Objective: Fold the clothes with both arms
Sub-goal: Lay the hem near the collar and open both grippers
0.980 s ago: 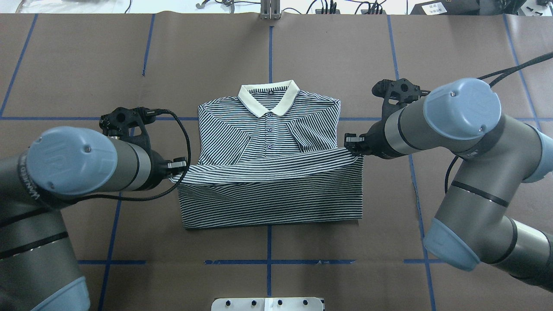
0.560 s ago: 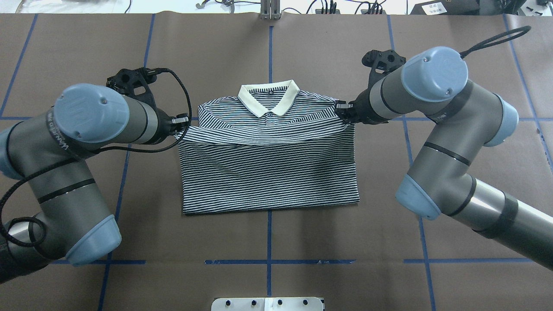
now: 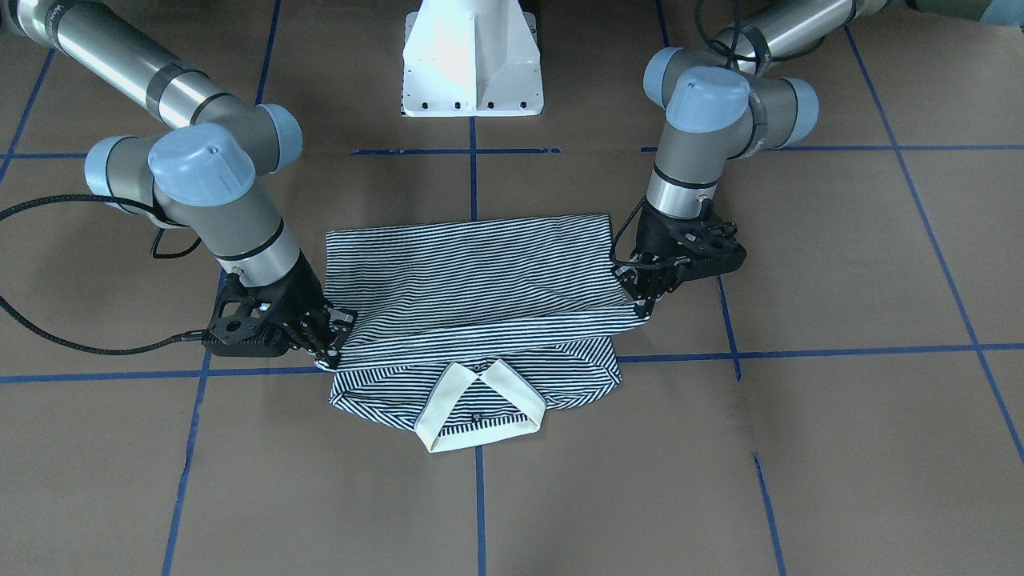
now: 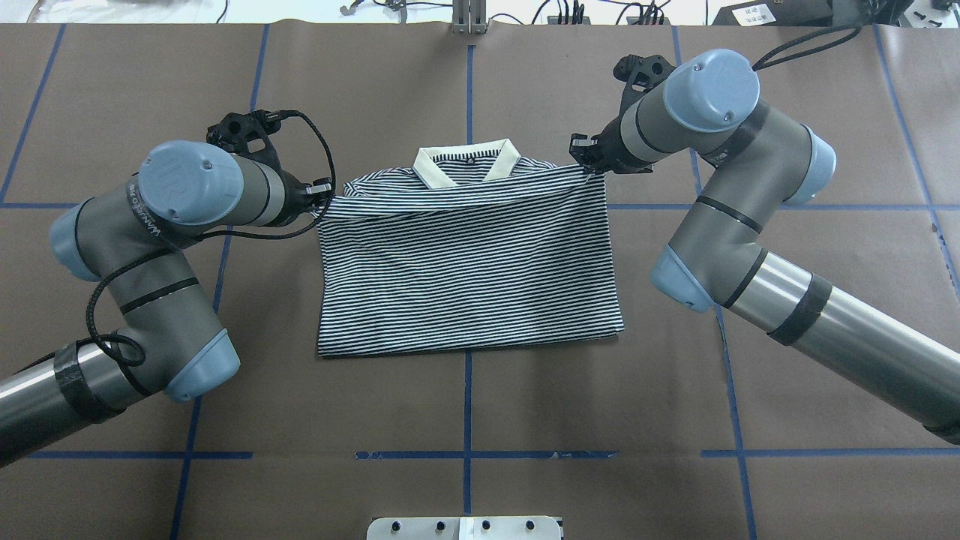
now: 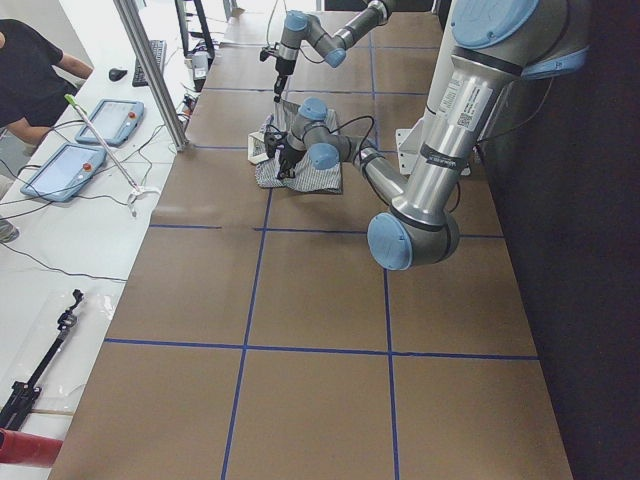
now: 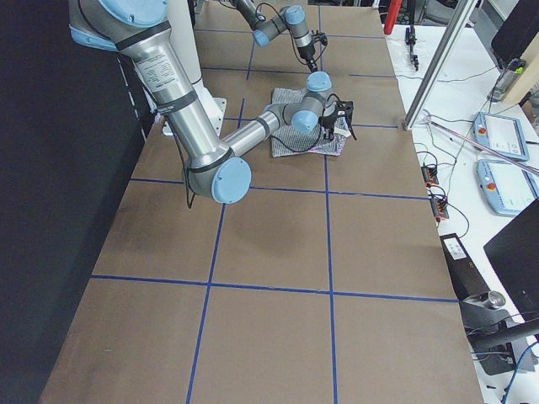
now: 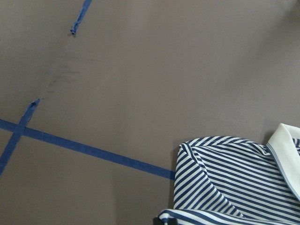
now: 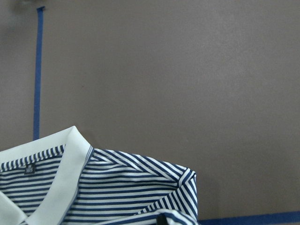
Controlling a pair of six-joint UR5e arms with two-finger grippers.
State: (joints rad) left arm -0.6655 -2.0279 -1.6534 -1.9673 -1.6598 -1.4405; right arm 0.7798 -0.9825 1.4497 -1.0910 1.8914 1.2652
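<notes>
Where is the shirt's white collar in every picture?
Exterior front-facing: collar, lower centre.
Overhead exterior: collar, top centre, at the far end of the shirt.
Exterior left: collar, tiny pale patch, upper middle.
Exterior right: too small to tell.
Left wrist: collar, right edge.
Right wrist: collar, bottom left.
Shared landmark: blue tape line pointing at the collar.

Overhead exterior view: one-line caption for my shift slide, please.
Left gripper and right gripper pinch the hem corners of the striped polo shirt, folded up to its cream collar.
</notes>
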